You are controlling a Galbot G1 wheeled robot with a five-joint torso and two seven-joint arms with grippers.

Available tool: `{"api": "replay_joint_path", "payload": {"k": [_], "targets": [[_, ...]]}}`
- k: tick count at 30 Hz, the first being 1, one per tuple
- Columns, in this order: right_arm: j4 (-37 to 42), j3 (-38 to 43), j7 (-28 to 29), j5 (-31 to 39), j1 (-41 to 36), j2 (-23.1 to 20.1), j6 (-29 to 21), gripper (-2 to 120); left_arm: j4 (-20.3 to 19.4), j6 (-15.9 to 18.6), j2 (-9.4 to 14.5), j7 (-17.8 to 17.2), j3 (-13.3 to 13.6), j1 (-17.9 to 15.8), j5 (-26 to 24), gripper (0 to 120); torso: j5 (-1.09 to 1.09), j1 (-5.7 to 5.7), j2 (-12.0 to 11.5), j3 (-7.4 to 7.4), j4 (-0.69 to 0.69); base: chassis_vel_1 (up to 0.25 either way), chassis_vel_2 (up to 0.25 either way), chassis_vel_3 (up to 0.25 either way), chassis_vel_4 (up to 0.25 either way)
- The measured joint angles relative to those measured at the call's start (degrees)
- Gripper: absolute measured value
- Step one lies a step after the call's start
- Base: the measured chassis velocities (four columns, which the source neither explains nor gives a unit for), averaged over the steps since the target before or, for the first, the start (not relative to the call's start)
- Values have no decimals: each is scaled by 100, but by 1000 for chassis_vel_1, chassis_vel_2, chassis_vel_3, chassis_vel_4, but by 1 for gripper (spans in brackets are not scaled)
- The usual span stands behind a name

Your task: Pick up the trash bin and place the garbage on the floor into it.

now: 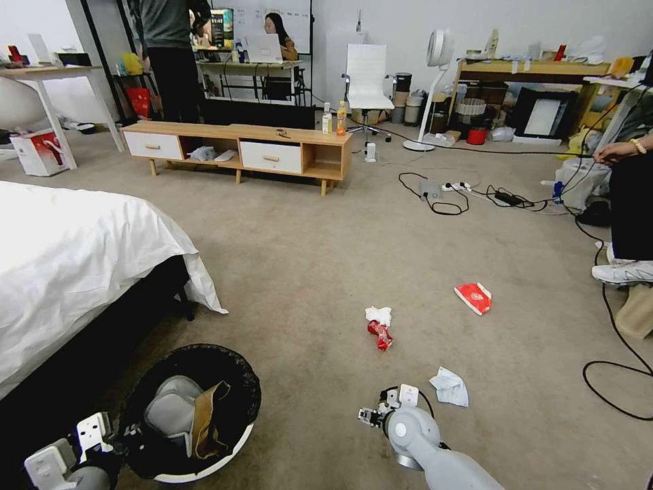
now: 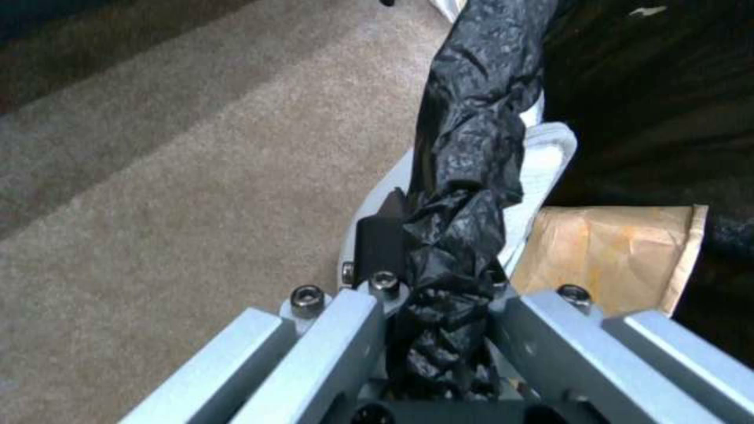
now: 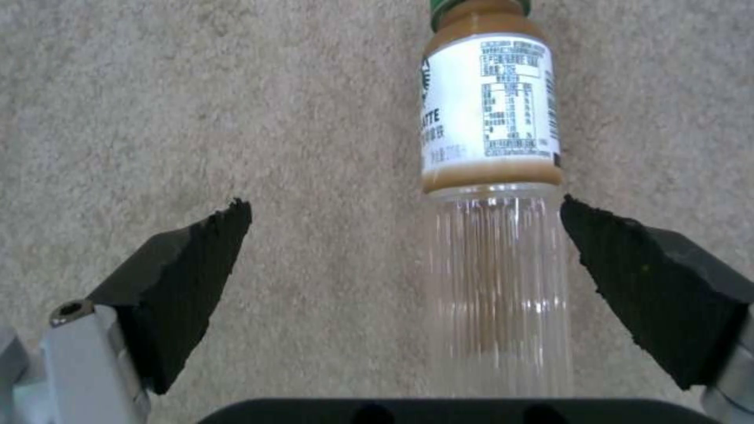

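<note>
Left gripper (image 2: 428, 277) clamped on the trash bin (image 1: 224, 456) rim — bag and all. Right gripper (image 3: 404, 259) spread wide over the bottle (image 3: 491, 176) — not gripping it.

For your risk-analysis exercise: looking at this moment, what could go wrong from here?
1. The right gripper is open around the bottle, which lies off-centre near one pad; closing could push it aside.
2. The left gripper pinches the trash bin by its bagged rim; it may tilt or slip.
</note>
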Motion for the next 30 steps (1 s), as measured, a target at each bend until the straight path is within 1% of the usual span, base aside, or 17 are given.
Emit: {"api": "replay_joint_path", "payload": {"k": [6,10,25,27,29,30], "targets": [[-266,-45,-129,-87,98,106,11,100,0,0,2,10,-2,17,2,1,-1,0,0,0,0,0,0,0,0],[-623,-76,-303,-311,161,247,57,100,-4,1,5,14,-7,31,-3,1,0,0,0,0,0,0,0,0,0],[-956,-78,-498,-613,160,312,161,100,34,1,2,36,-3,41,-2,1,-1,0,0,0,0,0,0,0,0],[-998,-85,-513,-646,160,326,166,99,37,1,2,37,-1,40,-1,1,0,0,0,0,0,0,0,0,0],[-1053,-104,-552,-688,160,348,173,90,43,1,2,40,0,39,-2,1,0,0,0,0,0,0,0,0,0],[-1053,-104,-552,-688,160,348,173,90,43,1,2,40,0,39,-2,1,0,0,0,0,0,0,0,0,0]]}}
